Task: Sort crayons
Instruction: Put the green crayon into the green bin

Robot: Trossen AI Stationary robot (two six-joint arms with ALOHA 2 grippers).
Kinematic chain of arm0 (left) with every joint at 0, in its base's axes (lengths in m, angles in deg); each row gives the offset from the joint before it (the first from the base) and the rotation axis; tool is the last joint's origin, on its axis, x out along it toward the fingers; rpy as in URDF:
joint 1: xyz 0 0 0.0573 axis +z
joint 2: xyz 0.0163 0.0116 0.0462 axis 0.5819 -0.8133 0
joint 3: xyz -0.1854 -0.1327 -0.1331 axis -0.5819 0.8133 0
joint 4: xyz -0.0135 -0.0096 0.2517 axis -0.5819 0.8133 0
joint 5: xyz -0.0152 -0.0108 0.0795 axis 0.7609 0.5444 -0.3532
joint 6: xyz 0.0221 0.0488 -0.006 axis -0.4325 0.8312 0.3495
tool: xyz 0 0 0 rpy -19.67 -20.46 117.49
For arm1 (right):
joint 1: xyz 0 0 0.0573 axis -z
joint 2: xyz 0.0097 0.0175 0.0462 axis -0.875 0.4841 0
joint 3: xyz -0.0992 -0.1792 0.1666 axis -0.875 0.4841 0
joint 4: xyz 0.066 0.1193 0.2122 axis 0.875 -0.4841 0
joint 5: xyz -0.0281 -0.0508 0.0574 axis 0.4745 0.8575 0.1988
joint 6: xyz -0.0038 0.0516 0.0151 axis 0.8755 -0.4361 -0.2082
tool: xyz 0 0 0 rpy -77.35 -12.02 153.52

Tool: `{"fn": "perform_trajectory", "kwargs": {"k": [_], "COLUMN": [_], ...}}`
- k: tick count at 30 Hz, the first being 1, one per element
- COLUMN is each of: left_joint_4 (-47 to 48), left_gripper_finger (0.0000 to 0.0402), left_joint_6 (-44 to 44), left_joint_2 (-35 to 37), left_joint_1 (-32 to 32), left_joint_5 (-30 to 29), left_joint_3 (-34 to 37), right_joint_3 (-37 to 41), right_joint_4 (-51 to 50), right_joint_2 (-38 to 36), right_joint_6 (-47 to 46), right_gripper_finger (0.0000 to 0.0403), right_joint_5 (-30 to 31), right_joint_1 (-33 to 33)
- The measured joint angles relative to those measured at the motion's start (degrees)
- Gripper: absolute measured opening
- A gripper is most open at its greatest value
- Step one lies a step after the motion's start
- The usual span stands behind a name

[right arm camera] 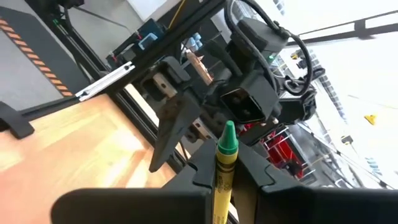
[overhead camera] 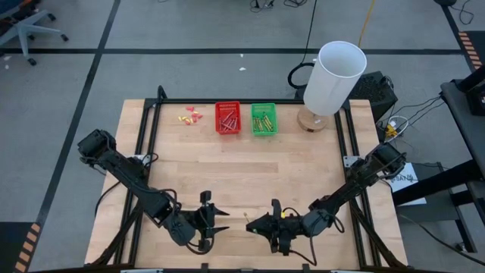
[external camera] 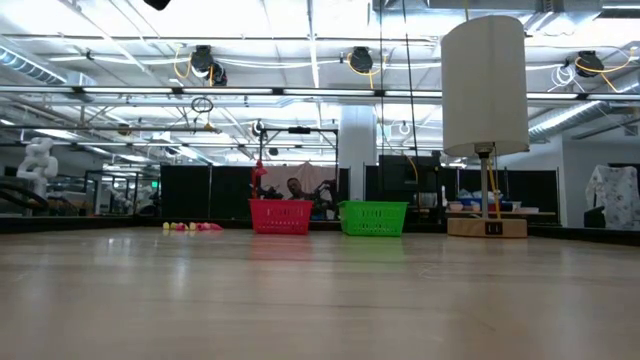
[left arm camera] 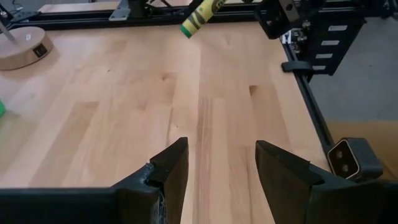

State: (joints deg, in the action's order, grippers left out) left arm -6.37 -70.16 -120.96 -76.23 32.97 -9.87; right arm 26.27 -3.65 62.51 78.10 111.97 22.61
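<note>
A yellow-green crayon (right arm camera: 225, 155) is in my right gripper (overhead camera: 252, 223), which is shut on it near the table's front edge, right of the middle. My left gripper (overhead camera: 225, 221) faces it from the left, a short way off, open with nothing between its fingers (left arm camera: 174, 168). In the left wrist view the crayon (left arm camera: 199, 17) shows above the tabletop. At the far edge stand a red basket (overhead camera: 227, 117) and a green basket (overhead camera: 263, 119), each with crayons lying in it. My right gripper pinches the crayon between its two fingers (right arm camera: 198, 171). The crayon's wrapped shaft (right arm camera: 221, 180) lies along the fingers and its green tip (right arm camera: 228, 132) sticks out past them toward my left gripper. The fingers come about level from the table's right. The crayon is lifted clear of the table.
A white lamp (overhead camera: 331, 80) on a round wooden base stands at the far right. Small yellow and pink scraps (overhead camera: 191, 115) lie left of the red basket. The wooden tabletop (overhead camera: 250, 174) lies bare between the grippers and the baskets. A black frame rail (left arm camera: 311, 93) runs along the table's edge.
</note>
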Motion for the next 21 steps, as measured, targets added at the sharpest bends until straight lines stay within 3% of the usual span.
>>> {"fn": "perform_trajectory", "kwargs": {"k": [14, 21], "left_joint_4": [0.0, 0.1], "left_gripper_finger": [0.0183, 0.0183], "left_joint_6": [0.3, 0.3], "left_joint_2": [0.0, 0.0], "left_joint_1": [0.0, 0.0], "left_joint_5": [-0.3, -0.3], "left_joint_3": [0.0, 0.0], "right_joint_3": [0.0, 0.0], "right_joint_4": [-0.2, -0.6], "right_joint_2": [0.0, 0.0], "right_joint_6": [1.0, -3.7], "right_gripper_finger": [0.0016, 0.0016], "right_joint_5": [0.1, 0.1], "right_joint_1": [-0.3, -0.3]}}
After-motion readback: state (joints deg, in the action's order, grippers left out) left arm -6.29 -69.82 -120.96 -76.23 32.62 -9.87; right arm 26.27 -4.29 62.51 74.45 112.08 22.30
